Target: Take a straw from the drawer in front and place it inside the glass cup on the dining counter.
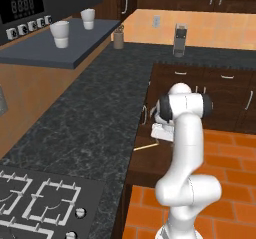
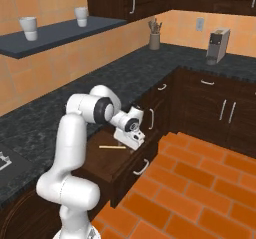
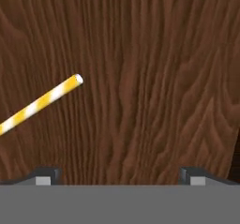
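Drawer [image 2: 107, 158] pulled out from under the black speckled worktop [image 1: 95, 118], lighter wood floor showing. The straw [image 2: 112, 146], striped yellow and white in the hand view [image 3: 42, 103], lies flat on the drawer floor near its middle, one end toward the worktop edge. Gripper [image 3: 119, 174] hangs over the drawer just beside the straw and clear of it, fingers [image 3: 44, 176] spread wide apart with nothing between them.
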